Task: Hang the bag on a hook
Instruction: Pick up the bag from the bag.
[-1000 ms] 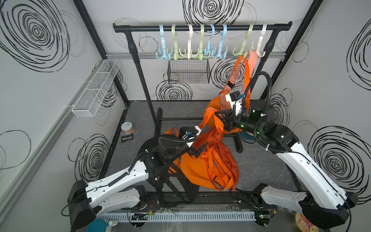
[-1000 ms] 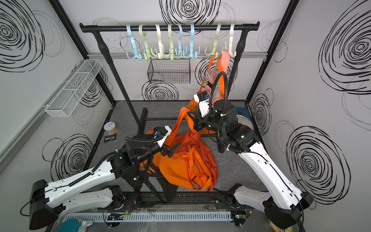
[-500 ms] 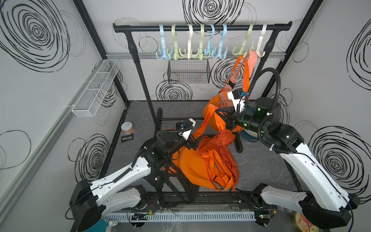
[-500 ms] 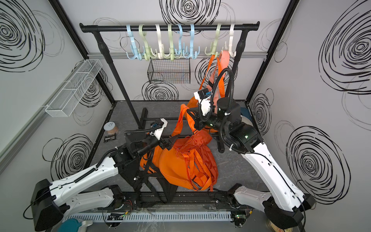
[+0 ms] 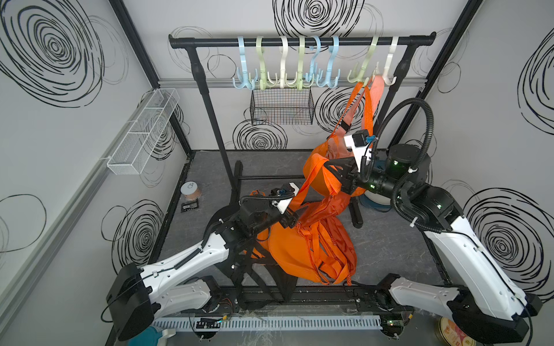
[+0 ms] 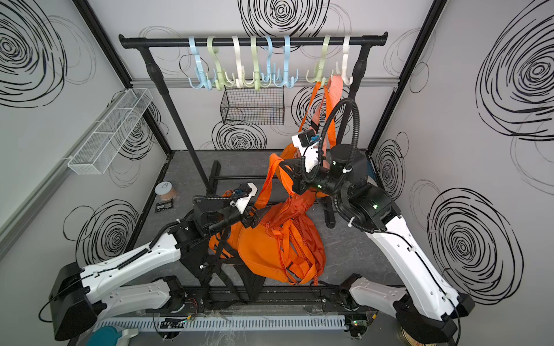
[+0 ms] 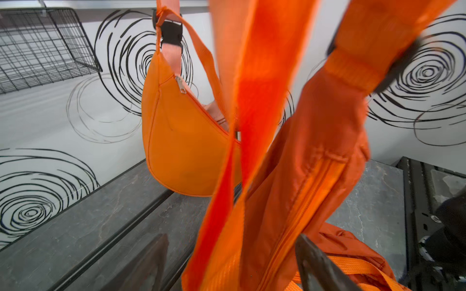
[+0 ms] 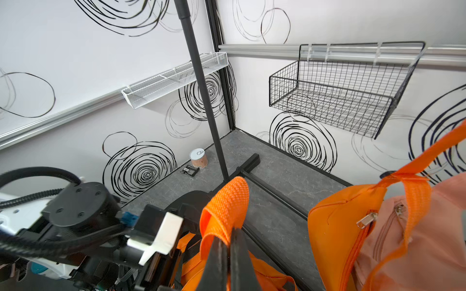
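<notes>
Bag (image 5: 325, 209) of thin orange fabric, judged light and limp, hangs part-raised over the counter (image 5: 389, 239), well below the hooks (image 5: 361, 70); its webbing strap (image 8: 224, 201) is the sound hold. Right fingers (image 8: 239, 262) pinch that strap's loop; left fingers (image 7: 317, 264) stand apart astride strap and bag, clamping nothing.

lower bag (image 5: 287, 254) + raised strap (image 8: 224, 206): bright orange. hung bag (image 7: 181, 141): orange, salmon-pink webbing (image 7: 171, 54). hooks (image 5: 314, 57): pastel blue/green/white. rail (image 5: 209, 45): black. walls (image 5: 75, 143): light grey, black scribbled spirals. surface (image 5: 389, 245): dark grey, marbled. basket (image 5: 281, 107): black. tray (image 5: 144, 131): white.
</notes>
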`<state>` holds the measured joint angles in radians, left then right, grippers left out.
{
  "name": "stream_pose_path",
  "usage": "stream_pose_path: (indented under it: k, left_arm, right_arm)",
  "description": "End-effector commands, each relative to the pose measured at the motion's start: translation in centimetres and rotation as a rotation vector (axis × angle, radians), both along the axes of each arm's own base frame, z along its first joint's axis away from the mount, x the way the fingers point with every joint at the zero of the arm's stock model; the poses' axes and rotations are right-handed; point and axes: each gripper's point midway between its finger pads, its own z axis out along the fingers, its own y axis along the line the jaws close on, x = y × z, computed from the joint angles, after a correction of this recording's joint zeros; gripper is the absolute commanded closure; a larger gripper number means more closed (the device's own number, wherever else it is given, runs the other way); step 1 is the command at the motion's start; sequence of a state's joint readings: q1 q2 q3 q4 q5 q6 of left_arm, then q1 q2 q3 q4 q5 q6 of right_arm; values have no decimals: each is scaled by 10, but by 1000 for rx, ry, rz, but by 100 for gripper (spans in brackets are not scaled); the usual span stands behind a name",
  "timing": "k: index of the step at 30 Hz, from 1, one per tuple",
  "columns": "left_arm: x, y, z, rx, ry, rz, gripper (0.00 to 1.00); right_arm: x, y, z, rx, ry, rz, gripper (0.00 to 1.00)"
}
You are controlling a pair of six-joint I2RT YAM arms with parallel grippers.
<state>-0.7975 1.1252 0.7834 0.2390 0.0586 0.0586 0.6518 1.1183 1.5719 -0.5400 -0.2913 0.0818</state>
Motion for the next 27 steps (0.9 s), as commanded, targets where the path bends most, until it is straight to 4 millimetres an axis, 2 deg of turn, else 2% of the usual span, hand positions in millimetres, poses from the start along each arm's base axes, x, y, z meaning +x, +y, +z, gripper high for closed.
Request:
stream_pose_path:
  k: [1, 3, 6, 12, 16, 17, 21, 25, 27]
  left_arm:
    - [12, 0, 19, -67, -33, 9, 26]
    - [17, -1, 22, -108, -19, 0, 26]
    - [14, -4, 37, -189, -21, -43, 19]
    - [-19, -16, 54, -282, -48, -194, 8]
    - [-35, -28, 47, -252, -46, -249, 5]
    - [-35, -30, 40, -230, -25, -251, 5]
    - [-25, -31, 31, -194, 0, -235, 17]
    - [-14, -22, 40, -228, 9, -225, 37]
    - [-11, -18, 42, -220, 9, -211, 49]
  right_arm:
    - [-23, -6, 34, 53, -87, 61, 100]
    - [-27, -3, 36, 58, -86, 88, 100]
    - [-28, -2, 35, 56, -84, 97, 100]
    - [-26, 0, 30, 42, -80, 99, 100]
    - [-25, 0, 30, 43, -81, 99, 100]
    - [-26, 0, 32, 45, -83, 102, 100]
    - [-31, -2, 41, 63, -102, 112, 100]
    - [-29, -10, 50, 68, -127, 61, 100]
    - [-21, -20, 55, 65, -143, -5, 100]
